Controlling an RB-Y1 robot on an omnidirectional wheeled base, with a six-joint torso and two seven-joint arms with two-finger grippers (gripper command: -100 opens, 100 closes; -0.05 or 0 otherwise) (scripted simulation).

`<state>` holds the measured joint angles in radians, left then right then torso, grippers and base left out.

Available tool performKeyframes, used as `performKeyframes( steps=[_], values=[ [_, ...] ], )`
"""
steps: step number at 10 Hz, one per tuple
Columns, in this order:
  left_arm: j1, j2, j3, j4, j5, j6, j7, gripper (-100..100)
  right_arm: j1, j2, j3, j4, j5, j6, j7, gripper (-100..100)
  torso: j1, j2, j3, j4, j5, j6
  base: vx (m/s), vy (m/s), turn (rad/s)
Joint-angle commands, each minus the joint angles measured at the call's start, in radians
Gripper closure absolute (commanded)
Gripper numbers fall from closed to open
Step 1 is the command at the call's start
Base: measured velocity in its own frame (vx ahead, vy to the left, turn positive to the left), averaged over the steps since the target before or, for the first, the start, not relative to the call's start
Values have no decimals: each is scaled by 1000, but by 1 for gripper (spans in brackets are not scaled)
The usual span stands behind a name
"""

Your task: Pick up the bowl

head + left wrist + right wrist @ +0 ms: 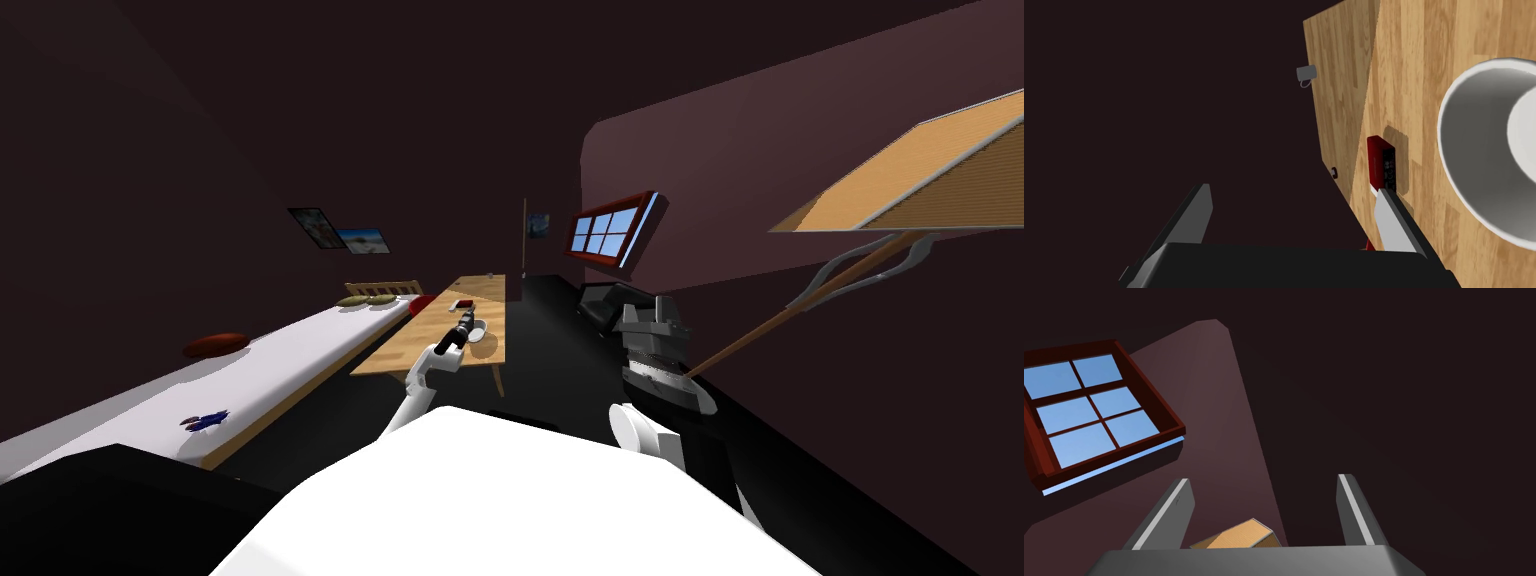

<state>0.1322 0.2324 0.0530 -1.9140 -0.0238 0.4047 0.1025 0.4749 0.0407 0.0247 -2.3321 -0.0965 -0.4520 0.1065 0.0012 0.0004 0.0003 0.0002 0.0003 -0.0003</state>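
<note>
Hangs over the edge of the wooden table [1424,60] with the left gripper [1291,190], blades spread wide and nothing between them. Finds the white bowl [1474,150] upright on the tabletop off to one side, outside the blade beside the small red box [1380,162] rather than in the gap, so probably needs a sideways shift past that blade before closing. Holds the right gripper [1264,479] raised by the right flank, open and empty too, far from the bowl.

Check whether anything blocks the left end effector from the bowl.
Nothing visible does. The open left end effector hovers beside the white bowl on the wooden table; the red box lies ahead of one finger, apart from the bowl.
</note>
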Motion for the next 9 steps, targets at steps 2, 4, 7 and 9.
performKeyframes(
  steps=[2, 4, 7, 9],
  values=[
    [-26, 3, 4, 31, 6, 79, 14, -100, 0, 0, 0, 0, 0, 0, 0, 0, 0, 0, 0, 0, 0, 0, -10, 24, -33],
    [-51, 7, 8, 64, 13, 130, 26, -100, 0, 0, 0, 0, 0, 0, 0, 0, 1, 0, 0, 0, 0, 0, -5, 24, -31],
    [-76, 10, 13, 98, 20, 195, 39, -100, 0, 0, 0, 0, 0, 0, 0, 0, 0, -1, 0, 0, 0, 0, -2, 16, -26],
    [-101, 12, 18, 133, 28, 249, 52, -100, 0, 0, 0, 0, 0, 0, 0, 0, 1, -1, 0, 0, 0, 0, -1, 30, -31]
  ],
)
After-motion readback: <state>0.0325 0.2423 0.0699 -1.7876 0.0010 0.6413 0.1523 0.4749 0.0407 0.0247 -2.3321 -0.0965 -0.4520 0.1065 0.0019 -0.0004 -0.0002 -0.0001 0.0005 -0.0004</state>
